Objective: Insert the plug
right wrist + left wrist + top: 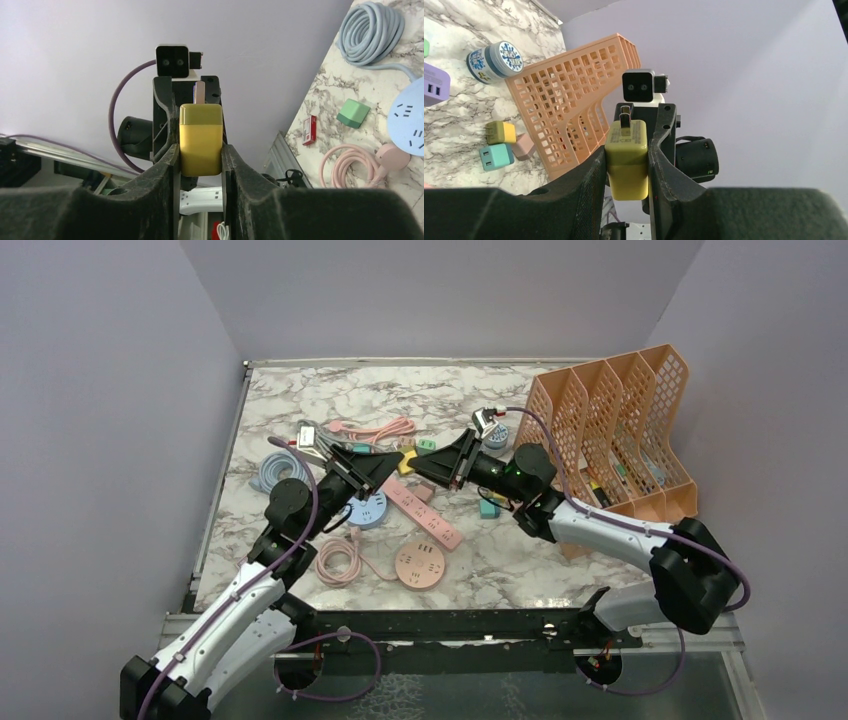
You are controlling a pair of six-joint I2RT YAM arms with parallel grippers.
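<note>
My left pincer [626, 156] and right pincer [200, 150] both pinch the yellow plug [406, 464] above the desk [490, 552], with the orange rack [620, 420] at three o'clock.

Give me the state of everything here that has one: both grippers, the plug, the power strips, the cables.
left gripper, shut on the yellow plug
right gripper, shut on the yellow plug
yellow plug, held in the air by both, prongs bare
pink power strip, flat on the table, nothing visibly plugged in
round pink socket, face up, empty
blue cable, coiled

Orange mesh file rack [620, 425] far right, coiled blue cable [272, 472] left
</note>
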